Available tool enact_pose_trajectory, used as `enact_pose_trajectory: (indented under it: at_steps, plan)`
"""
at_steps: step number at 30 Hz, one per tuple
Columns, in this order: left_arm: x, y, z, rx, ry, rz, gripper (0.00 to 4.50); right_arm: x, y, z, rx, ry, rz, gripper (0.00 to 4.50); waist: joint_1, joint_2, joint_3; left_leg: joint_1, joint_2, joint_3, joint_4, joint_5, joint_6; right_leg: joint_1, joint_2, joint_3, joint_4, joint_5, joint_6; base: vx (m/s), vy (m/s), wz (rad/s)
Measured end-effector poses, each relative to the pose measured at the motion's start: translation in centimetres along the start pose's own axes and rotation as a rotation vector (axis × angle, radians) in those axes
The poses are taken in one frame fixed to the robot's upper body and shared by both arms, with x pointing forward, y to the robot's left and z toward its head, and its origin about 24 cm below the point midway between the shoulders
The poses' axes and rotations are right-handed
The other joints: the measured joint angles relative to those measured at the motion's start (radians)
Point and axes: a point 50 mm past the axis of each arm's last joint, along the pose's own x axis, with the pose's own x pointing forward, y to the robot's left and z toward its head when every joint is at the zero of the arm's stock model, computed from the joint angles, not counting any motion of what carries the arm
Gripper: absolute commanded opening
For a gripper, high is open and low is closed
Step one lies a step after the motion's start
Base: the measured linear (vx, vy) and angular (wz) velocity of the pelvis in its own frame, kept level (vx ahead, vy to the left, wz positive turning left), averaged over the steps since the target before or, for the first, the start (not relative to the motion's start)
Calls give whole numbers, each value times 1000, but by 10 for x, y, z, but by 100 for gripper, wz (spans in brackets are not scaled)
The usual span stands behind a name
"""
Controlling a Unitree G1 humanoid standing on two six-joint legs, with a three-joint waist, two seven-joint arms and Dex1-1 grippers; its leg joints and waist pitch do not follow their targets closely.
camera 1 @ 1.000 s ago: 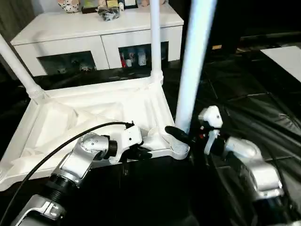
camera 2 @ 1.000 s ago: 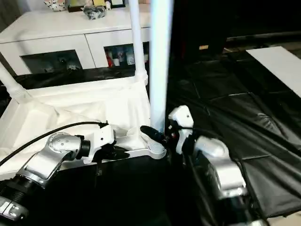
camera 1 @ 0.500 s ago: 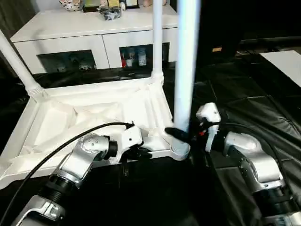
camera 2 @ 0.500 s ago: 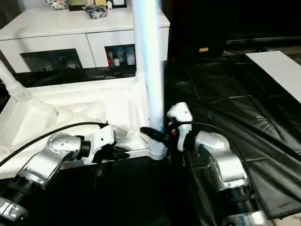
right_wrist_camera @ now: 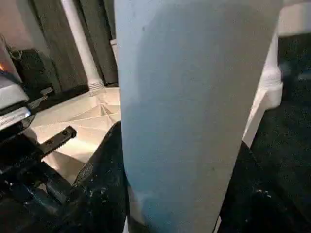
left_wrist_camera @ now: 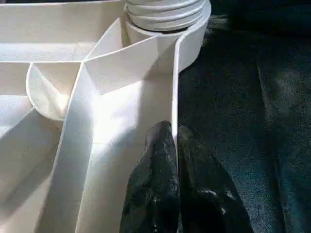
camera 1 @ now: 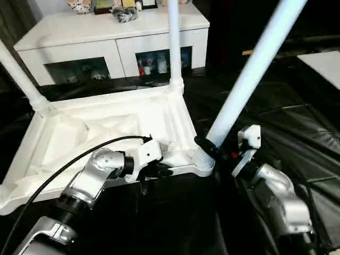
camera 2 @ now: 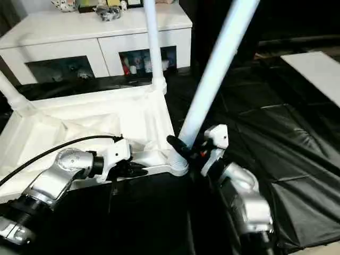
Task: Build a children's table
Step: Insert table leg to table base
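The children's table lies upside down on the black floor, its ribbed underside (camera 1: 106,133) facing up. Two white legs stand screwed into the far corners (camera 1: 174,42) (camera 1: 18,74). A third leg (camera 1: 249,74) sits with its base at the near right corner socket (camera 1: 203,163) and leans up to the right. My right gripper (camera 1: 208,146) is shut on this leg just above its base, a black finger (right_wrist_camera: 102,165) on each side of it. My left gripper (left_wrist_camera: 173,132) is shut on the thin near rim (left_wrist_camera: 175,77) of the top, left of that corner.
A white cabinet (camera 1: 111,37) with glass doors and small items on top stands behind the table. Black sheeting (camera 1: 297,122) covers the floor to the right, with a white panel (camera 1: 324,64) at the far right edge. A black cable (camera 1: 79,156) arcs over my left forearm.
The leg in my right gripper has swung from nearly upright to a strong lean to the right, and my right wrist has turned with it. The left gripper has stayed on the rim.
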Motion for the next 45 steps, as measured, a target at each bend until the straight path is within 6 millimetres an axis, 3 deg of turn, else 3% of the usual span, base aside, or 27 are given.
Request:
enact_pose_trajectory:
  at_steps: [6, 11, 15, 20, 25, 30, 36, 45]
  plan:
    - [0, 2, 0, -3, 4, 8, 0, 0, 6, -4, -36, -31, -52, 185, -3, 13, -3, 0, 0, 1, -6, 0, 0, 0, 0, -1, -6, 2, -1, 0, 0, 0]
    - [-2, 3, -1, -2, 11, 11, 0, 8, 8, 0, -67, 9, -8, 185, -8, 13, -3, 1, 0, 1, -7, 0, 0, 0, 0, -1, -7, 3, -2, 0, 0, 0]
    - [-4, 4, -2, -2, 18, 14, 0, 14, 4, 5, -103, 90, 79, 185, -13, 5, -2, 2, 0, 1, -9, 0, 0, 0, 0, -1, -7, 3, -2, 0, 0, 0]
    - [-6, 3, -2, 5, 19, 13, 0, 21, -1, 13, -123, 182, 178, 185, -10, -18, -1, 5, 0, 3, -13, 0, 0, 0, 0, 0, -7, 3, -1, 0, 0, 0]
    - [-5, -1, -2, 8, 12, 8, 0, 24, -5, 19, -154, 296, 281, 185, 1, -43, -9, 8, 3, 5, -13, 2, -2, 0, 2, -1, -10, 3, -1, 0, 0, 0]
    - [-5, -2, -3, 7, 10, 6, 0, 23, -6, 18, -143, 311, 296, 185, 3, -52, -13, 9, 3, 7, -13, 2, -1, 0, 2, 0, -11, 3, -1, 0, 0, 0]
    - [-5, -3, -4, 2, 14, 7, 0, 19, -8, 11, -50, 252, 229, 185, 4, -55, -15, 13, 4, 8, -13, 2, -3, 2, 2, 0, -10, 3, -1, 0, 0, 0]
    - [-5, -1, -6, -7, 16, 27, 0, 11, -16, -3, 161, 105, 67, 184, -2, -48, -13, 15, 4, 9, -13, 2, -3, 3, 1, 1, -9, 4, -3, 0, 0, 0]
